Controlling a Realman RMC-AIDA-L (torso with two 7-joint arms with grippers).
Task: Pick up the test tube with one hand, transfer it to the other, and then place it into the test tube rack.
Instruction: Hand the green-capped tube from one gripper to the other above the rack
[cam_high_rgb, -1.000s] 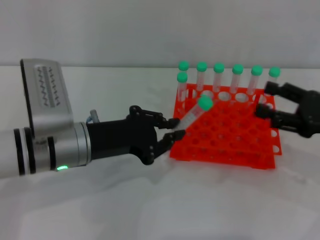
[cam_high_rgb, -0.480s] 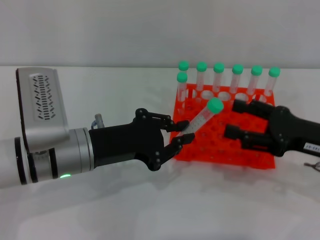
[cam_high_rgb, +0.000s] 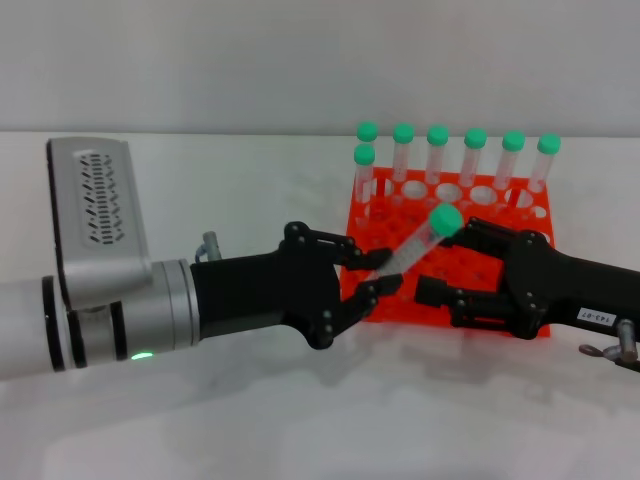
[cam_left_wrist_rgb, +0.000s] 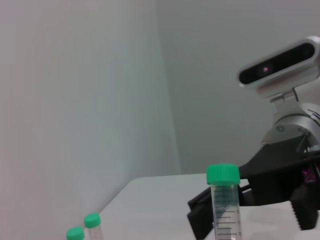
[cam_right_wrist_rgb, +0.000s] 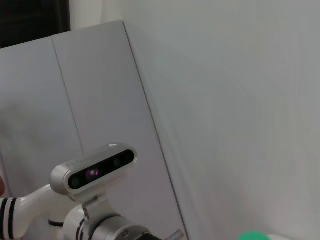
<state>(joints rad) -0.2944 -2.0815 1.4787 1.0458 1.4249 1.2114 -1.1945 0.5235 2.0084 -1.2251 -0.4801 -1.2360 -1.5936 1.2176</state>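
White tabletop (cam_high_rgb: 200, 420): open and bare in front of both arms, with free room on the near side; the far side is being closed off by a pale wall.

Bright orange-red two-tier plastic rack (cam_high_rgb: 400, 300): sitting behind the two hands, seven green-capped clear tubes (cam_high_rgb: 438, 155) standing along its back rows, many front holes free.

Left black multi-fingered hand on the thick white-grey forearm with green ring light (cam_high_rgb: 360, 272): being held high just in front of the rack's near-left corner, fingers closed in a pinch on the lower part of the slim clear test tube with green screw cap (cam_high_rgb: 420, 240). The tube is being carried tilted, cap up and toward the right, above the rack's front edge.

Right black multi-fingered hand with the small white label strip (cam_high_rgb: 447, 268): over the last second it has been brought in from the rack's far right edge and is now sitting just beside the tube's cap. Its fingers are spread, upper ones near the cap, lower ones below; nothing is being held, and contact cannot be confirmed.

Judgement: the handover is being set up, not completed. The gap between the hands is tight, with the rack's front edge directly beneath.
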